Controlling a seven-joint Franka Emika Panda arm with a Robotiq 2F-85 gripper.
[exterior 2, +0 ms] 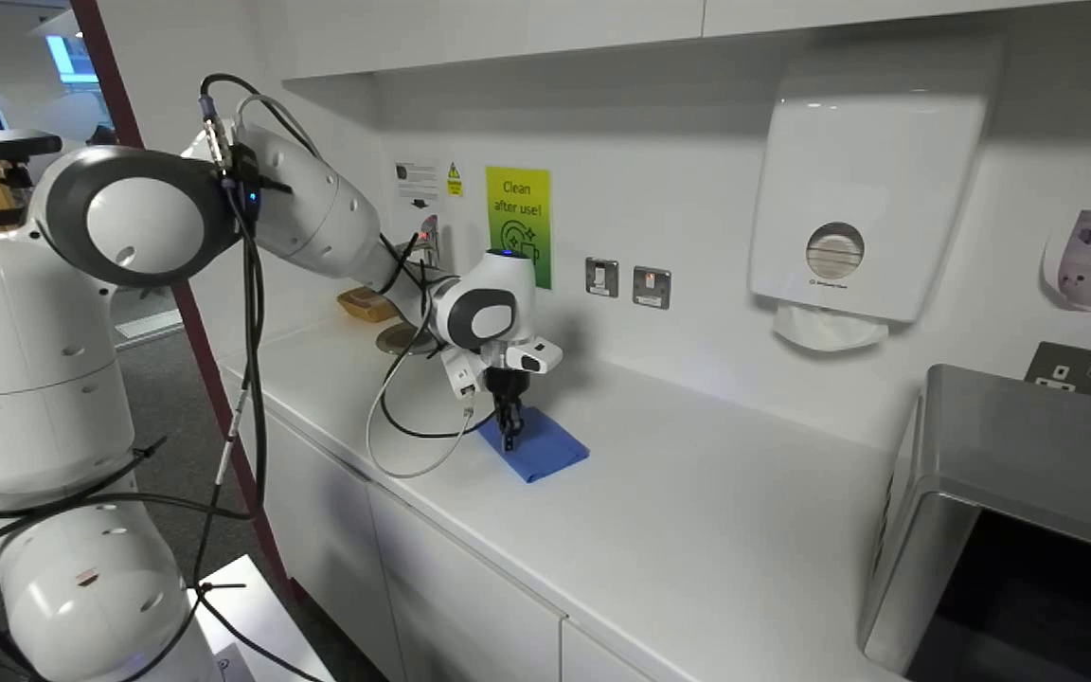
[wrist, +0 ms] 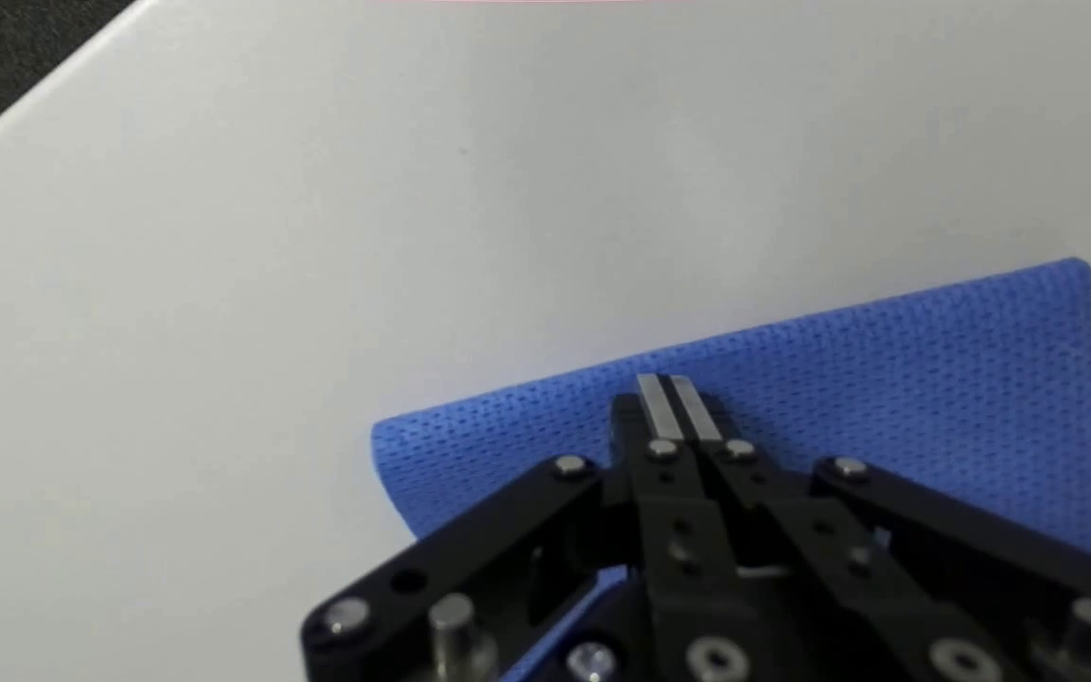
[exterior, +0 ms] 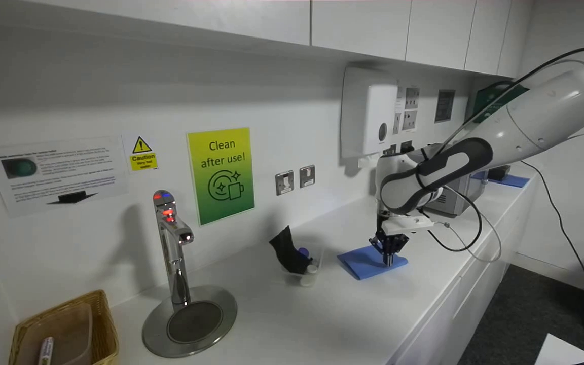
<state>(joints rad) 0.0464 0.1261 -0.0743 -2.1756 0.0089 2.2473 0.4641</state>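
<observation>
A blue folded cloth (exterior: 363, 262) lies flat on the white counter. It shows in an exterior view (exterior 2: 553, 453) and in the wrist view (wrist: 943, 407). My gripper (wrist: 669, 379) points down over the cloth, close to one folded edge. Its two metal fingertips are together with only a thin dark line between them, and no cloth shows between them. In both exterior views the gripper (exterior: 388, 261) (exterior 2: 509, 443) is at or just above the cloth; I cannot tell whether the tips touch it. The gripper body hides part of the cloth in the wrist view.
A clear tub (exterior: 317, 263) with a black item (exterior: 290, 253) stands near the cloth. A chrome tap (exterior: 173, 248) over a round drain (exterior: 228, 304) and a wicker basket (exterior: 107, 324) stand further along. A grey microwave (exterior 2: 1028, 455) stands at the other end. A towel dispenser (exterior 2: 872, 189) hangs on the wall.
</observation>
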